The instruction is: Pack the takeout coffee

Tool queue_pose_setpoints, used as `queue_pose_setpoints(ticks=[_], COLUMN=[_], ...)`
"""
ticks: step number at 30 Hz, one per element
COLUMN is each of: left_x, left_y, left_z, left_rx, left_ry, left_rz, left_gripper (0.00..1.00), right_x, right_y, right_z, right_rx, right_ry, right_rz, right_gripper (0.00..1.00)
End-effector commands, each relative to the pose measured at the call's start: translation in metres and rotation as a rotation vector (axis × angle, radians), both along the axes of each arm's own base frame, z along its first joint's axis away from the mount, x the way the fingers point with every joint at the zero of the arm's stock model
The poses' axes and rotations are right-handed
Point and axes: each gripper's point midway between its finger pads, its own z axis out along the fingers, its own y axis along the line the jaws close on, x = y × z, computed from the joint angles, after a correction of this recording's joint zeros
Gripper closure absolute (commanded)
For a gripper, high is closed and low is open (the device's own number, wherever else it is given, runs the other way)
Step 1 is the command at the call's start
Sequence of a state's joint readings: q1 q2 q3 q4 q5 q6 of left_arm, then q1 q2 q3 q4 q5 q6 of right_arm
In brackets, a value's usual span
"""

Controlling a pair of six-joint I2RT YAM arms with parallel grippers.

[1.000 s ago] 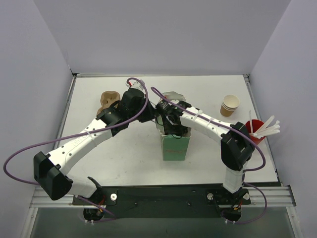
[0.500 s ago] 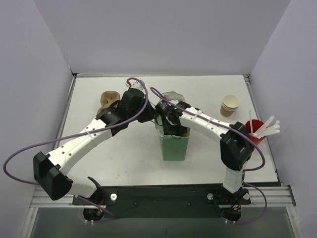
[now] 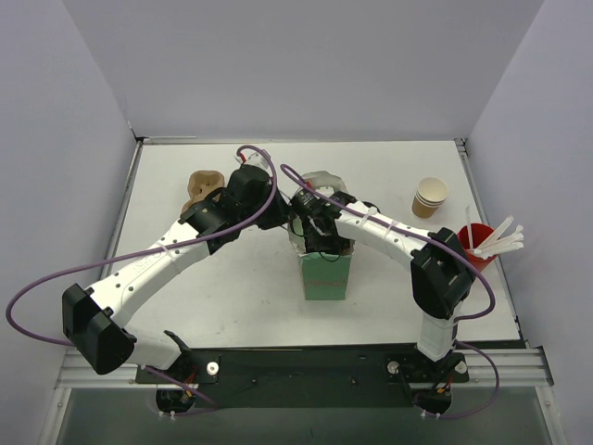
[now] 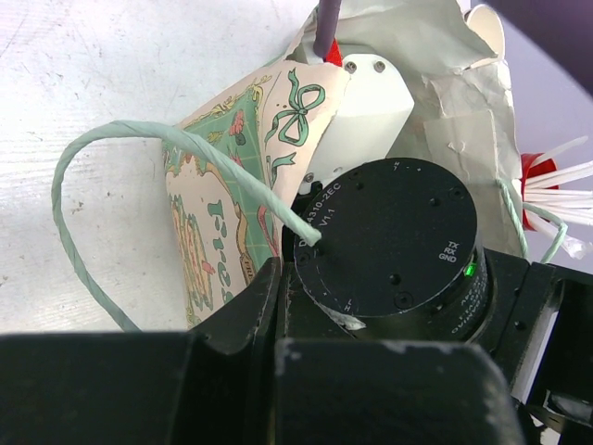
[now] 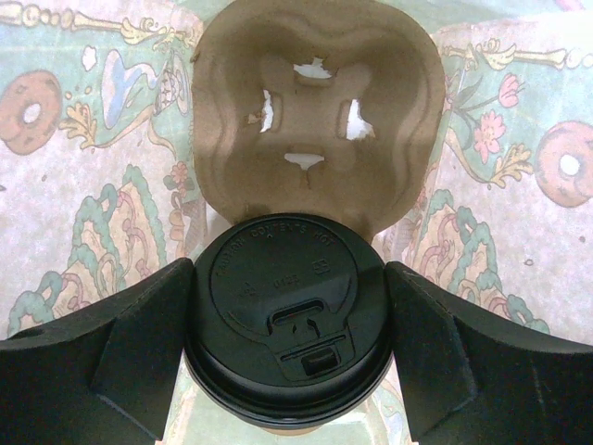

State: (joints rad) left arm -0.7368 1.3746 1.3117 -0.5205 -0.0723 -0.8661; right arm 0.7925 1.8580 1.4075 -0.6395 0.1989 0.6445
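While the right gripper (image 5: 289, 336) clasps the takeout coffee (image 5: 278, 278), it sits inside the green paper bag (image 3: 327, 275), against the pulp carrier (image 5: 315, 120). The left gripper (image 3: 271, 212) is closed at the bag's left rim.

Coffee lid (image 5: 287, 320): black plastic, smooth, slight sheen. Cup carrier (image 5: 315, 120) at its 12 o'clock: tan moulded pulp, matt, rough. Bag (image 5: 102, 185): printed paper, creased, twisted-paper handle (image 4: 74, 185).

The white worktop (image 3: 259, 320) stands between pale grey-violet walls (image 3: 296, 65), one at the back and one at each side. A black rail (image 3: 306, 366) runs along its near edge. Light is even.
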Motion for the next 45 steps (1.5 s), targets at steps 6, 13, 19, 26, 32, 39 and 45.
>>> queue_pose_setpoints(ticks=[6,13,19,26,32,39,45], left_x=[0.001,-0.002,-0.005,-0.005,-0.006,-0.008,-0.009], left_y=[-0.009,-0.011,-0.012,-0.011,-0.011,-0.012,-0.011], left_z=[0.062,0.071,0.078,0.082,0.087,0.094,0.102], left_rx=[-0.119,-0.124,-0.130,-0.134,-0.141,-0.143,-0.148], left_ry=[-0.128,-0.146,-0.163,-0.175,-0.191,-0.209,-0.229], left_rz=[-0.031,-0.042,-0.051,-0.052,-0.056,-0.069,-0.074], left_gripper=[1.00,1.00,1.00,1.00,1.00,1.00,1.00], right_x=[-0.101,-0.098,-0.091,-0.092,-0.077,-0.065,-0.055], right_y=[-0.069,-0.065,-0.064,-0.064,-0.053,-0.041,-0.033], right_z=[-0.115,-0.113,-0.107,-0.105,-0.090,-0.076,-0.066], right_rx=[-0.314,-0.315,-0.316,-0.314,-0.270,-0.223,-0.197], right_ry=[0.465,0.473,0.458,0.447,0.387,0.338,0.302], right_rz=[-0.016,-0.004,-0.002,-0.003,-0.005,-0.005,-0.007], right_gripper=[0.88,0.88,0.87,0.88,0.87,0.88,0.87])
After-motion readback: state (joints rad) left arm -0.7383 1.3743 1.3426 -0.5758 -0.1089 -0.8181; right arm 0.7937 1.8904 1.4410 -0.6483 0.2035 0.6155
